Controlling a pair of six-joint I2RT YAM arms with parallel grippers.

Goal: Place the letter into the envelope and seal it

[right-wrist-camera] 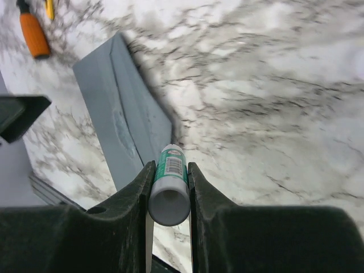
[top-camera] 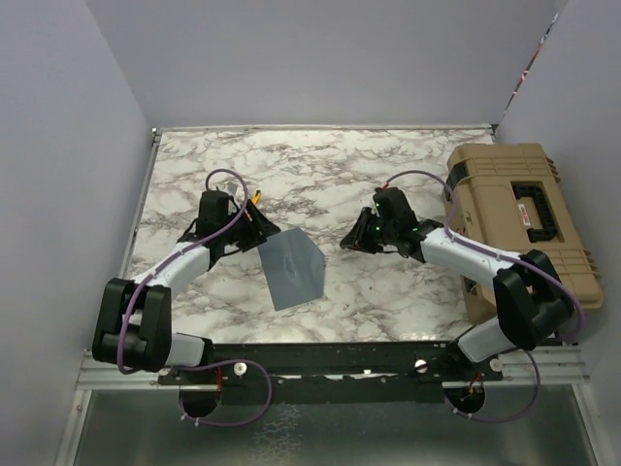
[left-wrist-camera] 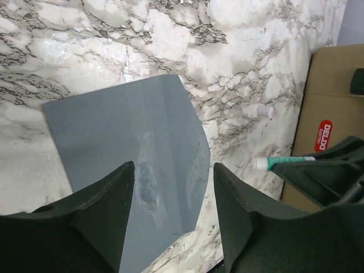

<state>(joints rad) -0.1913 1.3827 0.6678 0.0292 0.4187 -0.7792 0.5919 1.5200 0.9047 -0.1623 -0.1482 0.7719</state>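
Left gripper (left-wrist-camera: 173, 170), jaws apart and empty, hovers just above a flat slate grey-blue paper envelope (top-camera: 291, 267) on a marble table (top-camera: 388, 165). Right gripper (right-wrist-camera: 170, 168), right of the envelope, clamps a white green-labelled glue stick (right-wrist-camera: 170, 182). No cream letter shows, so it is probably inside; the flap lies open, not yet sealed. A tan plastic toolbox (top-camera: 524, 214) sits far right of the envelope, an orange-handled tool (right-wrist-camera: 34, 34) behind it; neither obstructs
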